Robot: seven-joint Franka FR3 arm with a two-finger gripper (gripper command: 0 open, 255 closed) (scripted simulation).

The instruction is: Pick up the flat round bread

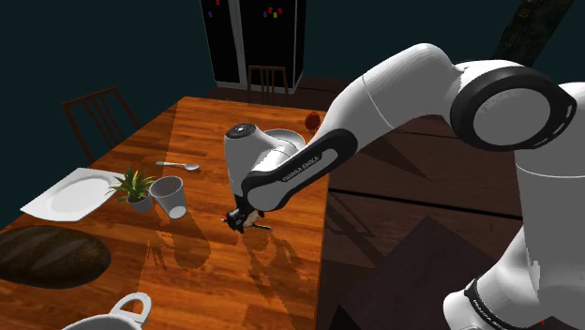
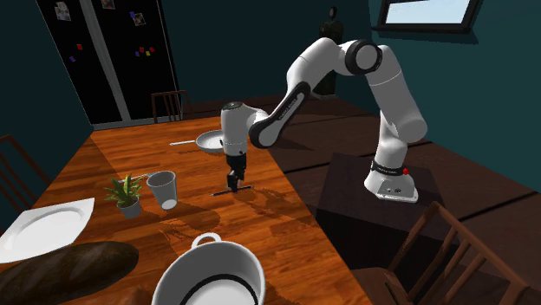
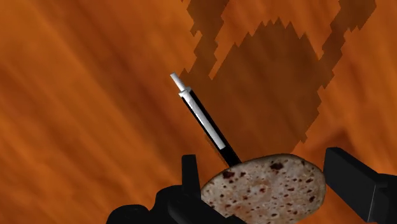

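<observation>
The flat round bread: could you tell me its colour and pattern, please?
The bread is pale beige with brown speckles; wrist view.

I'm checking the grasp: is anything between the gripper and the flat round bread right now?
Nothing visible. The flatbread sits directly between the gripper fingers, apparently touching both. A thin black-and-white stick lies on the wooden table beyond it, not in between.

Pale flatbread (image 3: 264,188) with brown speckles; orange-brown streaked table (image 3: 76,95).

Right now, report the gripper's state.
Gripper: closed, holding the flat round bread between its two fingers.
</observation>
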